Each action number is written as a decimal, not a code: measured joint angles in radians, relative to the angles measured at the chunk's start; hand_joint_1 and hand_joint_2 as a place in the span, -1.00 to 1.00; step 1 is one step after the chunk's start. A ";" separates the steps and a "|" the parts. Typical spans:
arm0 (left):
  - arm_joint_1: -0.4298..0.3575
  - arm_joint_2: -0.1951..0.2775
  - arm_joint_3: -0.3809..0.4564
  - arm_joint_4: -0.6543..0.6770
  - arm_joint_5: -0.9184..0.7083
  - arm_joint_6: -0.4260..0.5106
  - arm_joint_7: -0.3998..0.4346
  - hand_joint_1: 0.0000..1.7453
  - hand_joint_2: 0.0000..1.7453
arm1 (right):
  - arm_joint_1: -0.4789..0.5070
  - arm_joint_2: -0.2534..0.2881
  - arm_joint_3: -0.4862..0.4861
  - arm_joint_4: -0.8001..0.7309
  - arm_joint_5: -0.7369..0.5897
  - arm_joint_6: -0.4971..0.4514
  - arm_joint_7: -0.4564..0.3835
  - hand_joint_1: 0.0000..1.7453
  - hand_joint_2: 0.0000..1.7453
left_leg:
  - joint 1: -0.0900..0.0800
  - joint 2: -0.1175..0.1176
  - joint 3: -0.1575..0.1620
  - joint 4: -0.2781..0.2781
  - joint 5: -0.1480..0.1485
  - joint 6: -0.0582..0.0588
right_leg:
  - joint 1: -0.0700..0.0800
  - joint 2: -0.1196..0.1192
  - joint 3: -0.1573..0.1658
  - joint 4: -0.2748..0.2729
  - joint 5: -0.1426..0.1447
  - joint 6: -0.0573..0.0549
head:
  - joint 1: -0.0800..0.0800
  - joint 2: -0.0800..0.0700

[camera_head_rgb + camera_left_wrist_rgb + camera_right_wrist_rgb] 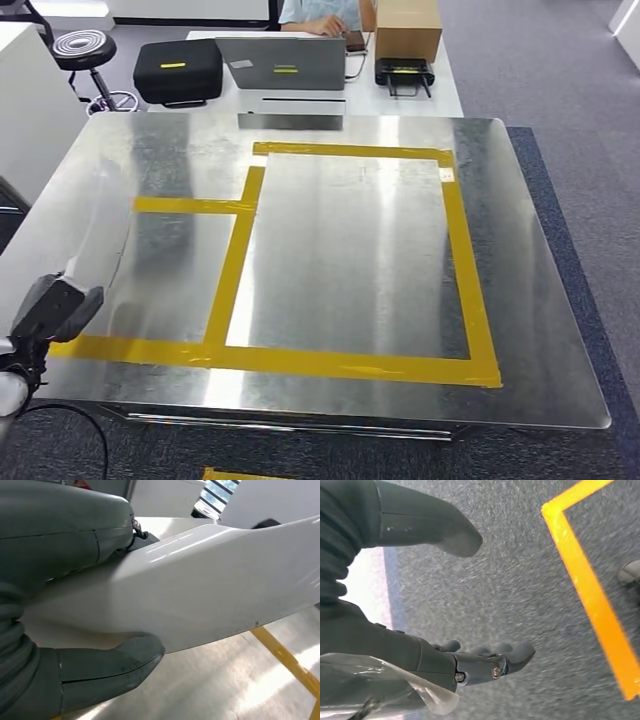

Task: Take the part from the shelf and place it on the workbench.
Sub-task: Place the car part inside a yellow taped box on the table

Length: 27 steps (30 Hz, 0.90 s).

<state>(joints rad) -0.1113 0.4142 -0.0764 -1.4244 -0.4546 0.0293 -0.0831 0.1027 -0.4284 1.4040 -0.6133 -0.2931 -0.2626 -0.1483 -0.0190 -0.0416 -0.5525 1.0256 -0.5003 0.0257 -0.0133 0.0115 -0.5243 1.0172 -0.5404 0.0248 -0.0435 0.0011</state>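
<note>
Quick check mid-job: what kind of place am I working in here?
Likely a lab or office test area: a taped metal workbench, grey carpet, and a desk behind with a laptop and equipment case.

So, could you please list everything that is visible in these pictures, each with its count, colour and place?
workbench: one, shiny metal, fills the middle of the head view
tape lines: several, yellow, form rectangles on the workbench
part: one, white, long and smooth, held over the workbench's left edge
laptop: one, grey, on the white table behind the workbench
case: one, black, left of the laptop
cardboard box: one, brown, right of the laptop
stool: one, black, far left
person: one, seated behind the laptop
carpet: grey, with yellow tape
left hand: grey, grips the part
right hand: dark, open above the carpet
</note>
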 joint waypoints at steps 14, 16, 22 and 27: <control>-0.149 0.003 -0.164 0.119 -0.099 0.011 0.064 -1.00 -1.00 | -0.036 -0.029 0.135 -0.060 -0.087 -0.019 -0.003 -1.00 -1.00 | 0.000 0.002 0.000 0.000 0.000 0.000 | 0.000 0.002 0.000 0.000 0.000 0.000 | 0.001 0.000; -0.142 -0.001 -0.165 0.118 -0.101 0.059 0.071 -1.00 -1.00 | -0.036 -0.029 0.140 -0.067 -0.094 -0.025 0.009 -1.00 -1.00 | 0.000 0.002 0.000 0.000 0.000 0.000 | 0.000 0.002 0.000 0.000 0.000 0.000 | 0.001 0.000; -0.057 -0.037 -0.142 0.005 -0.091 0.193 0.051 -1.00 -1.00 | -0.034 -0.030 0.146 -0.113 -0.103 -0.054 0.055 -1.00 -1.00 | 0.000 0.002 -0.001 0.000 0.000 0.000 | 0.000 0.002 0.000 -0.001 0.000 0.001 | 0.001 0.000; 0.018 -0.065 -0.113 -0.107 -0.041 0.269 -0.020 -1.00 -1.00 | -0.031 -0.038 0.152 -0.152 -0.115 -0.084 0.079 -1.00 -1.00 | -0.003 0.003 -0.001 0.003 -0.002 0.003 | -0.002 0.004 0.000 -0.002 0.001 0.003 | 0.001 0.000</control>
<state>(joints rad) -0.0937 0.3492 -0.1892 -1.5313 -0.4960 0.2980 -0.1031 0.0716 -0.4660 1.5560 -0.7654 -0.4080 -0.3469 -0.0694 -0.0219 -0.0387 -0.5537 1.0285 -0.5025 0.0285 -0.0153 0.0153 -0.5239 1.0148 -0.5393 0.0275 -0.0429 0.0011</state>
